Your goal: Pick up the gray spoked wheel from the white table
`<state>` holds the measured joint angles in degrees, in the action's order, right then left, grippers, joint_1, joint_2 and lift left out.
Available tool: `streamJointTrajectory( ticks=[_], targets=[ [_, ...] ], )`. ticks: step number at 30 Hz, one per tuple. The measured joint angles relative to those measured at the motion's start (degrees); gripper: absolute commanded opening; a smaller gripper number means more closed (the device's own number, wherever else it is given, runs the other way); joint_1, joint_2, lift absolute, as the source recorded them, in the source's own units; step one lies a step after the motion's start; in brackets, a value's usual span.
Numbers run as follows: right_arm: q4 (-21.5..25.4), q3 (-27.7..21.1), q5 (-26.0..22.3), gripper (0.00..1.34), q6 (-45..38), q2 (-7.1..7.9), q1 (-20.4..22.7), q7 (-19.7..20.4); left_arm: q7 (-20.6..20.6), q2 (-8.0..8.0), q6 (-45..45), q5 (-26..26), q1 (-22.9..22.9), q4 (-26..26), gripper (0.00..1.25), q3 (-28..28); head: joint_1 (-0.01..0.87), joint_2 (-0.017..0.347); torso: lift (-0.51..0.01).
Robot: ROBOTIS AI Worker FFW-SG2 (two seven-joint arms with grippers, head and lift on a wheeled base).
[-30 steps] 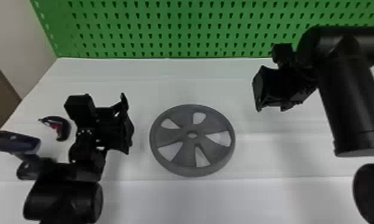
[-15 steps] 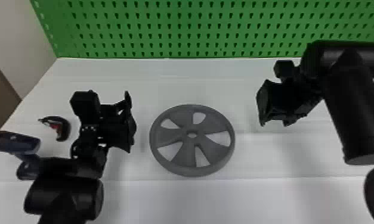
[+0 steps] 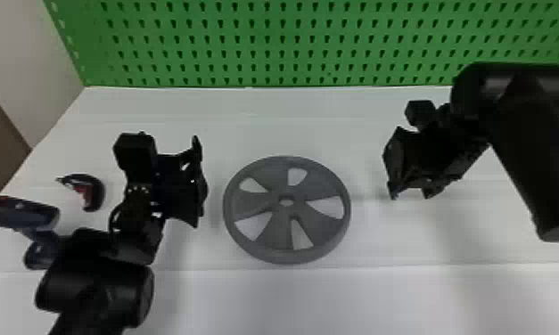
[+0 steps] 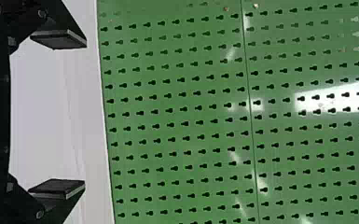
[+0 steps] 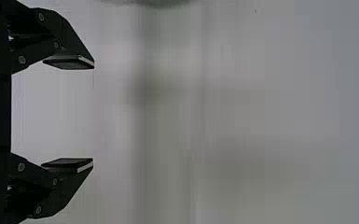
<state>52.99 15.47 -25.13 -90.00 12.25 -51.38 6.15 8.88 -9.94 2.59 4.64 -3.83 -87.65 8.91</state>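
- Nearest, the broad white table (image 3: 358, 298), with thin straight seams across its flat top.
- At the robot's left, a dark blue, pistol-shaped tool (image 3: 28, 214) with a reddish end, partly hidden by the left arm.
- In the middle, the round gray spoked wheel (image 3: 256, 209) with a raised rim, a small central hole and wide openings between its broad spokes; it lies flat on the table.
- Just left of the wheel, apart from it, the black left gripper (image 3: 199, 182); its two flat fingers are spread wide.
- Beyond the tool, a small, curved black-and-red object (image 3: 96, 191) on the table, left of that gripper.
- Right of the wheel and farther from it, the black right gripper (image 3: 392, 165), its flat pads (image 5: 67, 163) spread apart too.
- Behind the table's far edge, a green pegboard (image 3: 291, 47) with rows of keyhole-shaped holes, beside a pale wall (image 3: 19, 58).
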Motion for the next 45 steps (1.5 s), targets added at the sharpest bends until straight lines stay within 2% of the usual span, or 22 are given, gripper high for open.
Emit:
streamJointTrajectory(
  ticks=[5,11,19,27,32,45],
  targets=[
    [-3.4,4.7,-4.0,0.82,0.0,1.05,-1.8,0.0,0.0,-0.08,0.0,0.0,0.0,0.0,1.04,0.1,0.77,0.044,-0.098],
    [-5.2,6.1,-5.7,0.82,0.0,1.71,-3.0,0.0,0.0,-0.11,0.0,-0.1,0.0,0.0,1.04,0.3,0.77,0.044,-0.098],
    [-5.4,6.0,-5.6,0.83,0.0,2.06,-3.6,0.0,0.0,-0.16,0.0,0.0,0.0,0.0,1.04,0.3,0.77,0.044,-0.098],
    [-5.6,6.8,-6.5,0.83,0.0,1.93,-4.0,0.0,0.1,-0.16,-0.1,0.1,-0.1,0.0,1.04,0.4,0.77,0.044,-0.098],
    [-5.6,8.7,-9.1,0.83,0.0,1.44,-4.6,0.0,0.2,-0.16,-0.1,0.2,-0.1,0.0,1.04,0.5,0.77,0.044,-0.098],
    [-4.3,18.9,-18.9,0.82,0.0,0.55,-7.0,0.0,0.7,-0.16,-0.1,0.4,-0.1,0.0,1.04,0.5,0.77,0.044,-0.098]
  ],
)
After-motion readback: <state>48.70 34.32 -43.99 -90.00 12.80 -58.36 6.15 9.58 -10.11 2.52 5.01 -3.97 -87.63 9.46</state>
